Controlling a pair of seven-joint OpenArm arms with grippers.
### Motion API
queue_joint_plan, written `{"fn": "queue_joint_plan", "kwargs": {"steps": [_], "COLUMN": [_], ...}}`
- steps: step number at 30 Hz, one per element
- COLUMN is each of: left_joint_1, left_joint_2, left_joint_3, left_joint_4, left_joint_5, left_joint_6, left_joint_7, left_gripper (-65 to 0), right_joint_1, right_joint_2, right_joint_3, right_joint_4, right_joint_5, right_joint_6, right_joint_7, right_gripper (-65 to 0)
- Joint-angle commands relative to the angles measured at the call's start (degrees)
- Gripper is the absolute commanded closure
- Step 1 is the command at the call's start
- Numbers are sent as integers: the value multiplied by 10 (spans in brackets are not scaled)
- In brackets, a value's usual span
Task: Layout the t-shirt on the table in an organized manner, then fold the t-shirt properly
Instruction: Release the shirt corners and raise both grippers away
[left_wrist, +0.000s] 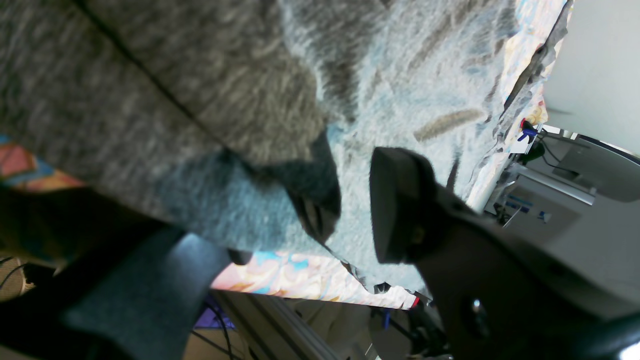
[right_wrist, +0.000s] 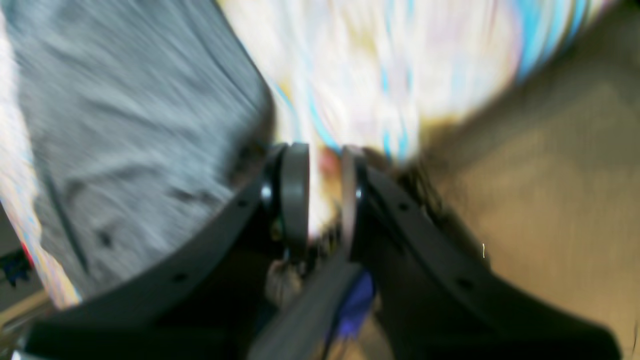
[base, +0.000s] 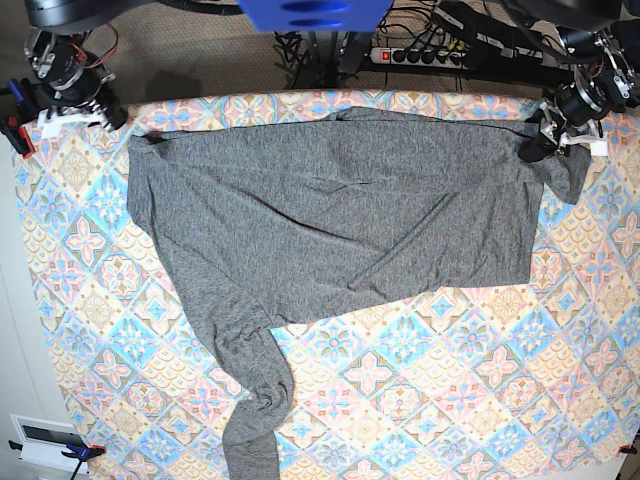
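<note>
The dark-grey t-shirt (base: 340, 220) lies spread across the far half of the patterned table (base: 450, 400). One long sleeve (base: 255, 400) trails toward the front edge, the other is bunched at the far right corner. My left gripper (base: 548, 140) sits at that corner. In the left wrist view the left gripper (left_wrist: 300, 225) is open, with a fold of the t-shirt (left_wrist: 150, 100) lying loose between the fingers. My right gripper (base: 72, 105) is at the far left corner, beside the shirt's edge. In the blurred right wrist view the right gripper (right_wrist: 325, 190) has a narrow gap with no cloth in it, the t-shirt (right_wrist: 125, 125) to its left.
A power strip (base: 420, 50) and cables lie behind the table's back edge. A clamp (base: 80, 452) holds the cloth at the front left corner. Brown floor (right_wrist: 550, 175) shows past the table edge in the right wrist view.
</note>
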Motion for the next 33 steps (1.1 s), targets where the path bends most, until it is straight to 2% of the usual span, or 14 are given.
{"fn": "queue_joint_plan", "kwargs": {"steps": [1,7,9,21,33], "left_joint_1": [11,9,11,10,10], "left_joint_2": [5,13,16,17,14], "left_joint_3": [6,5,5,5,5], "left_joint_4": [-7,-7,-7,-7,-7], "left_joint_5": [83,78,62,53,54], "left_joint_6": [20,19,8,1,1], "left_joint_7": [3,2,2,1,1], "left_gripper": [-370,-365,-354,-222,-213], "right_joint_1": [-2,1,1,2,-2], "right_joint_2": [10,10,10,10,10], "right_joint_3": [13,23,23,23,56], "right_joint_4": [18,31,31,32,34], "right_joint_5": [9,7,7,7,9], "right_joint_6": [4,4,4,4,4], "right_joint_7": [6,8,9,9,6], "right_gripper": [-115,-115,-115,-115,-115]}}
